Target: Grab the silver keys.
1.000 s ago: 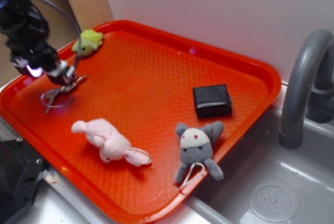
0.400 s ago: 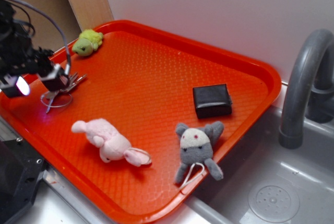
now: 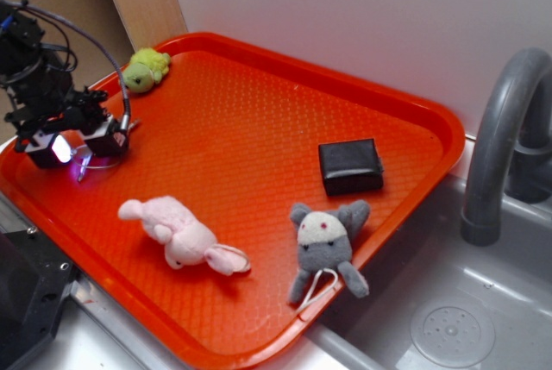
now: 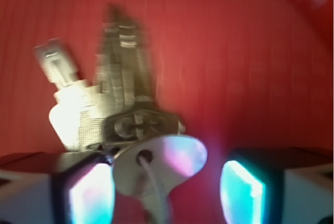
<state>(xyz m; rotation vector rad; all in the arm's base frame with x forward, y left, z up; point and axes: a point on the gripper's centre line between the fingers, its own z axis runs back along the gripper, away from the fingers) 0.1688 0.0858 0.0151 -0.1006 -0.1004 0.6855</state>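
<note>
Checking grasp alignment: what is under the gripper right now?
The silver keys lie on the orange tray below the gripper, heads between its fingers. In the exterior view the gripper covers most of them.

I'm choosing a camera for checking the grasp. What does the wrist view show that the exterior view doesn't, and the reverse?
Only the wrist view shows the silver keys close up: their fanned blades, stamped heads, the wire through a key head, lying between the lit fingers. It is blurred.

Only the exterior view shows the layout: pink plush, grey plush, green plush, black box, faucet.

Both show the gripper over the orange tray.
</note>
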